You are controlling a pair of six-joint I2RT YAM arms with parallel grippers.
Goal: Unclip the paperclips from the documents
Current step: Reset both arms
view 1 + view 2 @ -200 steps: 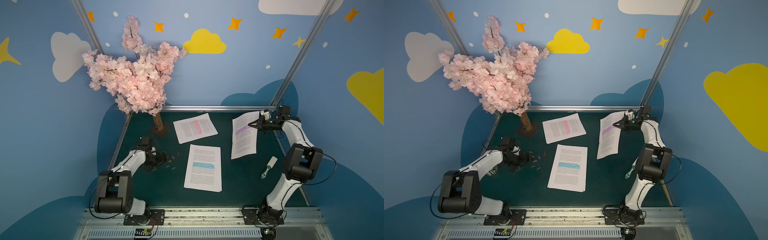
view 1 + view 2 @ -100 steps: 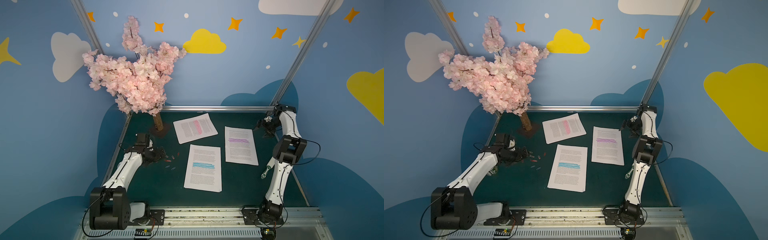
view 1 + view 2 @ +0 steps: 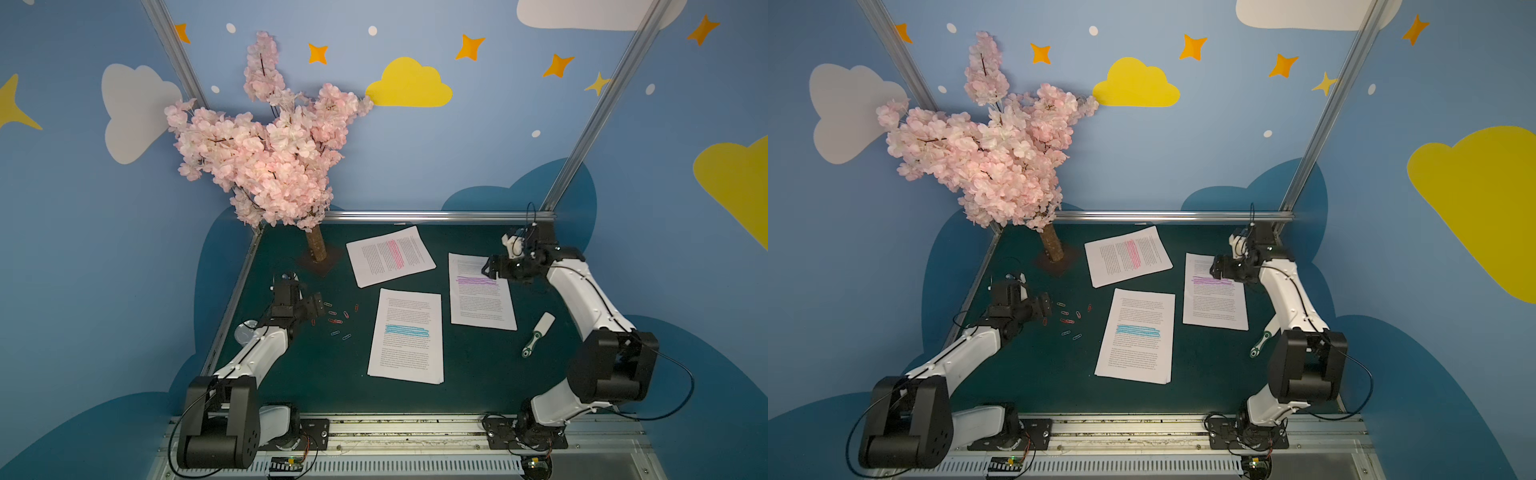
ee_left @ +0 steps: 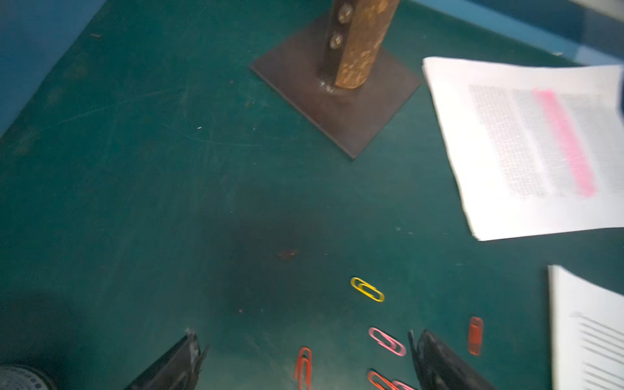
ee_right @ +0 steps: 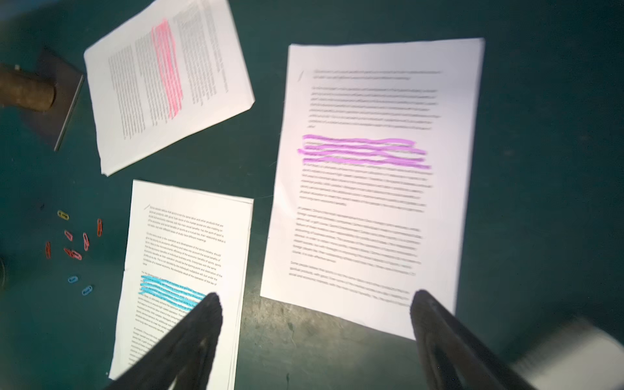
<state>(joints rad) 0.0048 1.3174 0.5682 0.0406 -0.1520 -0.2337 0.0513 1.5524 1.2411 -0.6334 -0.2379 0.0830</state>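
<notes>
Three documents lie flat on the green mat: one with a pink band [image 3: 390, 255] at the back, one with a blue band [image 3: 407, 334] in the middle, one with a purple band [image 3: 480, 293] on the right. No clip shows on them. Several loose paperclips [image 3: 338, 318] lie scattered left of the blue-band document; yellow [image 4: 367, 289], pink [image 4: 387, 341] and red [image 4: 303, 368] ones appear in the left wrist view. My left gripper [image 3: 318, 305] hovers open at the cluster's left edge, holding nothing. My right gripper [image 3: 488, 266] hangs open and empty over the purple-band document's far right corner.
A pink blossom tree stands on a dark base plate [image 3: 318, 266] at the back left. A white-handled tool [image 3: 538, 334] lies right of the purple-band document. A round silver object [image 3: 245, 332] sits by the left arm. A metal rail [image 3: 436, 216] runs along the back edge.
The right gripper opened and let go of the purple-band document, which dropped from tilted to flat on the mat. The right arm pulled back, then returned. The left gripper shifted slightly beside the clips.
</notes>
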